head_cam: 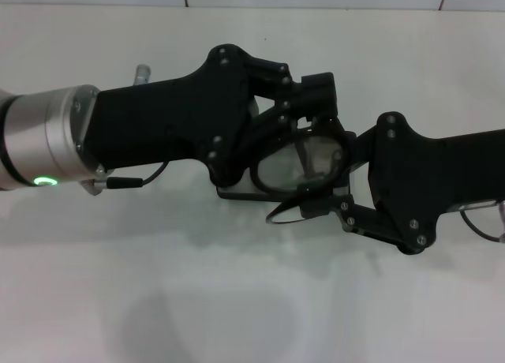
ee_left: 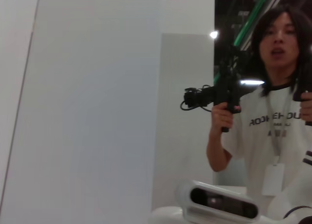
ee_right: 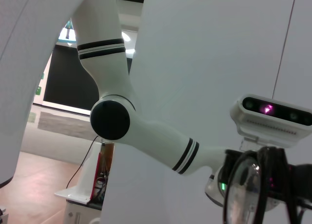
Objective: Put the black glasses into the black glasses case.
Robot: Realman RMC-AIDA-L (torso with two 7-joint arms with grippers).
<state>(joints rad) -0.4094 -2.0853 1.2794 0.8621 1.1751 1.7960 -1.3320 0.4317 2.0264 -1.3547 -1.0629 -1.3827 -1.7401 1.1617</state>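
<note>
Both the left gripper (head_cam: 304, 102) and right gripper (head_cam: 347, 185) clench the black glasses (head_cam: 304, 162) directly above the black glasses case (head_cam: 237, 192), apparently steadying them for lowering in.

The thin black-framed glasses (head_cam: 304, 164) with round clear lenses are hanging above the white table (head_cam: 237, 300), one slim temple arm sticking out below the frame. The black glasses case is lying mostly hidden beneath them.

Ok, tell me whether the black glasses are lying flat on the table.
No, the black glasses hang between the left hand and the right hand, raised above the table.
</note>
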